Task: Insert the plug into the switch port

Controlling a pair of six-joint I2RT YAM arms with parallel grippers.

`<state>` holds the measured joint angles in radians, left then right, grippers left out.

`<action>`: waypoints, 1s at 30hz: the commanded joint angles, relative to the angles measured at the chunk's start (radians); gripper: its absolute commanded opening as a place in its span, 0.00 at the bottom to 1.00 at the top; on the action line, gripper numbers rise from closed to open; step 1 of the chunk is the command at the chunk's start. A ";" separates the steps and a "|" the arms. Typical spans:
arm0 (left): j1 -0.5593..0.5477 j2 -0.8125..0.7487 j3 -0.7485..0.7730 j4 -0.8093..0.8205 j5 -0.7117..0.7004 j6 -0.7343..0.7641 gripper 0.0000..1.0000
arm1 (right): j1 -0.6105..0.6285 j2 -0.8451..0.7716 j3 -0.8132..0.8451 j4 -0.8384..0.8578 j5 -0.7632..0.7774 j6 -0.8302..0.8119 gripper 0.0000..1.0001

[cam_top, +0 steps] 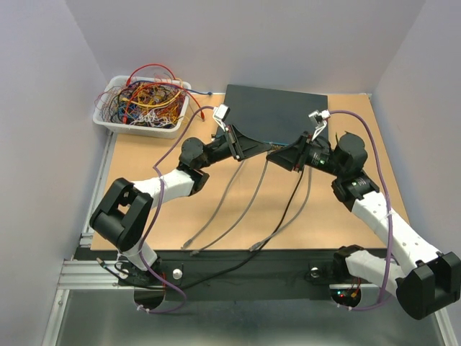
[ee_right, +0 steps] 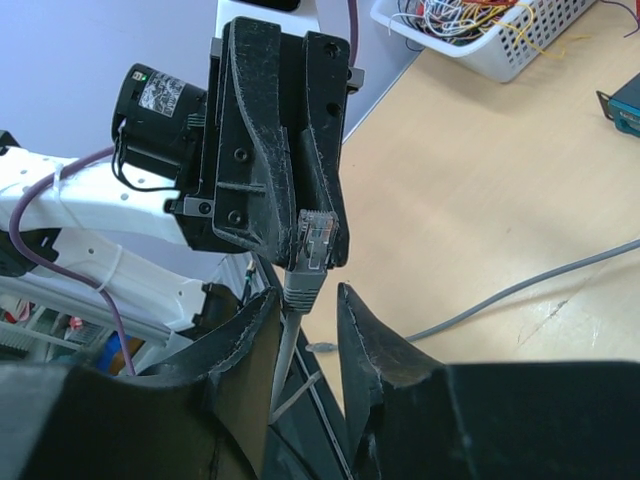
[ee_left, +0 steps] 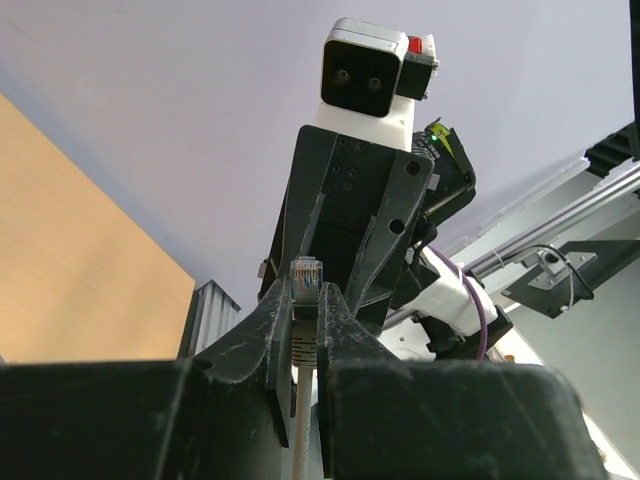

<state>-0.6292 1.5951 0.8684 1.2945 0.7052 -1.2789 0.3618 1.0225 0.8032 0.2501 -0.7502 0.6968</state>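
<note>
The plug (ee_left: 307, 275) has a clear head, a grey boot and a grey cable. My left gripper (ee_left: 306, 295) is shut on it at the fingertips. In the right wrist view the same plug (ee_right: 319, 240) sticks up in front of the left gripper's fingers. My right gripper (ee_right: 308, 300) is open, its jaws either side of the boot with a gap on one side. From above, the left gripper (cam_top: 261, 150) and right gripper (cam_top: 277, 155) meet tip to tip over the front edge of the switch (cam_top: 281, 108), a flat dark box. Its teal corner (ee_right: 625, 100) shows at the right edge.
A white tray (cam_top: 142, 104) full of coloured wires stands at the back left. Loose grey cables (cam_top: 216, 216) and a black cable (cam_top: 288, 209) run across the wooden table toward its near edge. Grey walls close in both sides.
</note>
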 commanded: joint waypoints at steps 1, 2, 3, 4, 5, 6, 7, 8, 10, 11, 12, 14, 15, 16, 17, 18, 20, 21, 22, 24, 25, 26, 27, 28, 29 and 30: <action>-0.012 -0.032 0.049 0.549 -0.006 0.018 0.00 | 0.008 -0.004 -0.012 0.072 0.008 0.003 0.34; -0.013 -0.027 0.049 0.549 -0.006 0.016 0.00 | 0.008 -0.004 -0.013 0.075 0.009 0.004 0.33; -0.013 -0.026 0.050 0.554 -0.009 0.015 0.00 | 0.008 -0.006 -0.013 0.078 0.009 0.006 0.33; -0.017 -0.023 0.050 0.555 -0.007 0.015 0.00 | 0.008 -0.002 -0.013 0.078 0.009 0.006 0.33; -0.015 -0.023 0.049 0.557 -0.010 0.015 0.00 | 0.008 -0.002 -0.015 0.080 0.009 0.007 0.33; -0.017 -0.023 0.049 0.563 -0.010 0.015 0.00 | 0.008 -0.001 -0.015 0.083 0.009 0.007 0.32; -0.018 -0.021 0.049 0.565 -0.010 0.015 0.00 | 0.008 -0.001 -0.016 0.084 0.009 0.012 0.32; -0.020 -0.020 0.049 0.565 -0.012 0.013 0.00 | 0.006 0.001 -0.015 0.092 0.009 0.012 0.31; -0.020 -0.021 0.047 0.568 -0.013 0.016 0.00 | 0.008 0.002 -0.016 0.095 0.008 0.015 0.28; -0.020 -0.023 0.046 0.569 -0.015 0.016 0.00 | 0.008 0.002 -0.016 0.095 0.008 0.017 0.27; -0.018 -0.023 0.044 0.569 -0.015 0.015 0.00 | 0.008 0.001 -0.016 0.097 0.009 0.017 0.25; -0.018 -0.023 0.043 0.569 -0.015 0.016 0.00 | 0.008 -0.002 -0.018 0.095 0.009 0.017 0.21; -0.018 -0.023 0.041 0.571 -0.015 0.018 0.00 | 0.008 -0.004 -0.018 0.095 0.012 0.017 0.19; -0.018 -0.017 0.041 0.571 -0.015 0.016 0.00 | 0.008 -0.006 -0.018 0.094 0.012 0.017 0.16; -0.018 -0.015 0.041 0.571 -0.013 0.015 0.00 | 0.008 -0.007 -0.018 0.092 0.015 0.017 0.12; -0.018 -0.012 0.043 0.572 -0.012 0.012 0.00 | 0.008 -0.010 -0.016 0.086 0.021 0.015 0.09; -0.018 -0.006 0.041 0.571 -0.007 0.012 0.08 | 0.008 -0.016 -0.004 0.033 0.055 -0.002 0.06; -0.017 -0.004 0.035 0.566 -0.003 0.013 0.14 | 0.008 -0.021 0.004 0.006 0.072 -0.011 0.03; -0.010 -0.004 0.035 0.560 -0.001 0.015 0.23 | 0.009 -0.031 0.011 -0.064 0.087 -0.037 0.02; -0.006 -0.006 0.030 0.546 0.016 0.021 0.30 | 0.009 -0.056 0.047 -0.141 0.155 -0.062 0.00; 0.003 -0.010 0.021 0.528 0.019 0.033 0.37 | 0.008 -0.091 0.062 -0.222 0.205 -0.084 0.00; 0.008 -0.015 0.015 0.516 0.025 0.042 0.40 | 0.009 -0.108 0.074 -0.271 0.233 -0.095 0.00; 0.011 -0.027 0.006 0.476 0.036 0.062 0.43 | 0.008 -0.120 0.120 -0.332 0.268 -0.126 0.00; 0.016 -0.035 0.001 0.439 0.040 0.113 0.54 | 0.008 -0.130 0.149 -0.467 0.310 -0.143 0.01; 0.019 -0.043 -0.003 0.393 0.042 0.150 0.55 | 0.008 -0.134 0.177 -0.535 0.355 -0.157 0.00; 0.022 -0.053 -0.012 0.349 0.039 0.185 0.55 | 0.009 -0.131 0.238 -0.604 0.471 -0.166 0.00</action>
<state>-0.6258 1.6012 0.8680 1.2892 0.7151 -1.2236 0.3672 0.9272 0.8829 -0.0917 -0.5308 0.6201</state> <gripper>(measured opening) 0.536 0.213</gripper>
